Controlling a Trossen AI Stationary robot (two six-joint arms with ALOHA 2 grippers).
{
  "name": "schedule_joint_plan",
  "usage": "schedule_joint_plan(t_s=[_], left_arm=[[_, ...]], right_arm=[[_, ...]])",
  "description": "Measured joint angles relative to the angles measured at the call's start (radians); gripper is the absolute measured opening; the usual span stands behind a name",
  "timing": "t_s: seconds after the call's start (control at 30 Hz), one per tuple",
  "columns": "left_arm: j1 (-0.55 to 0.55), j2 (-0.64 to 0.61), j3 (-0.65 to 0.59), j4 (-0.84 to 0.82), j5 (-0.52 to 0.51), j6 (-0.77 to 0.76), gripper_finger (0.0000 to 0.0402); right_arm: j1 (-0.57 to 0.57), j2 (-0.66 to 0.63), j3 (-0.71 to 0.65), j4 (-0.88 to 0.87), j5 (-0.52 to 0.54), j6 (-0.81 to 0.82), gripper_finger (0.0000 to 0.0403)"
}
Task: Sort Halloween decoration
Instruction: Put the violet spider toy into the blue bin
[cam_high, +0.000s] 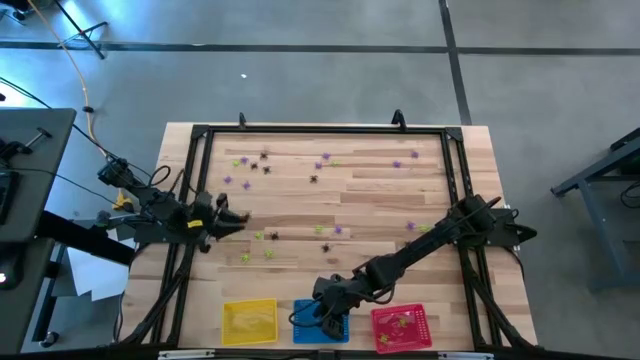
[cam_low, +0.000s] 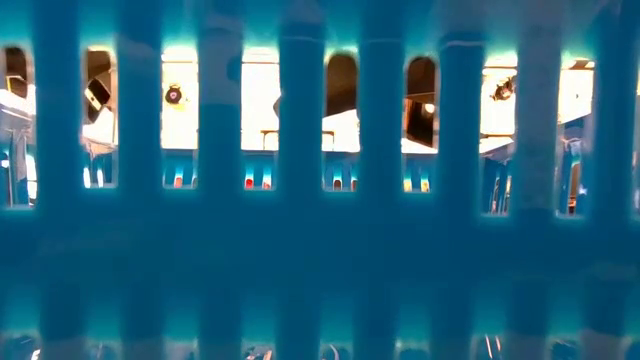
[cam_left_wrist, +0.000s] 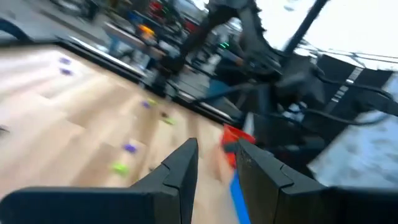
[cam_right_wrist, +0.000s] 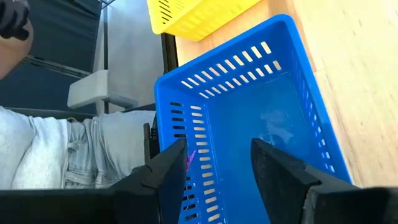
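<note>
Right tool (cam_right_wrist: 214, 165), fingers wide, hangs over the blue basket (cam_right_wrist: 249, 118), apparently to drop a purple trinket (cam_right_wrist: 189, 157); left tool (cam_high: 238, 216), half-open and empty, moves near the surface's (cam_high: 380, 200) left side.

The blue basket's slotted wall (cam_low: 320, 250) fills the low view and hides the tabletop behind it, the left wrist view is smeared so its trinkets (cam_left_wrist: 129, 147) show only as coloured blobs, and the seated person's legs (cam_right_wrist: 56, 149) are cut off by the edge.
</note>
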Motion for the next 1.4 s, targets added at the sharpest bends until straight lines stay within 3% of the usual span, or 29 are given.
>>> schedule_joint_plan(t_s=[0.17, 0.3, 0.63, 0.83, 0.97, 1.17, 1.4], left_arm=[[0.0, 0.0, 0.0, -0.001, -0.141, 0.155, 0.0094], [0.0, 0.0, -0.009, -0.005, -0.145, -0.011, 0.0094], [0.0, 0.094, -0.013, 0.145, 0.026, -0.084, 0.0094], [-0.001, 0.37, -0.003, 0.408, 0.074, -0.071, 0.0094], [-0.001, 0.61, 0.109, 0.489, 0.127, -0.004, 0.0094], [-0.004, 0.943, 0.364, 0.335, 0.205, 0.084, 0.0094], [-0.011, 1.175, 0.568, 0.048, 0.207, 0.02, 0.0094]], right_arm=[[0.0, 0.0, 0.0, 0.0, -0.004, 0.019, 0.0172], [0.0, 0.0, 0.0, 0.0, -0.004, 0.019, 0.0172], [-0.028, 0.0, 0.0, -0.005, -0.002, 0.019, 0.0172], [-0.047, 0.0, 0.0, -0.009, -0.023, 0.021, 0.0172], [-0.053, 0.0, 0.0, -0.023, -0.036, 0.037, 0.0172], [-0.053, 0.0, 0.0, -0.031, -0.04, 0.039, 0.0172], [-0.051, 0.0, 0.0, -0.076, -0.042, 0.08, 0.0172]])
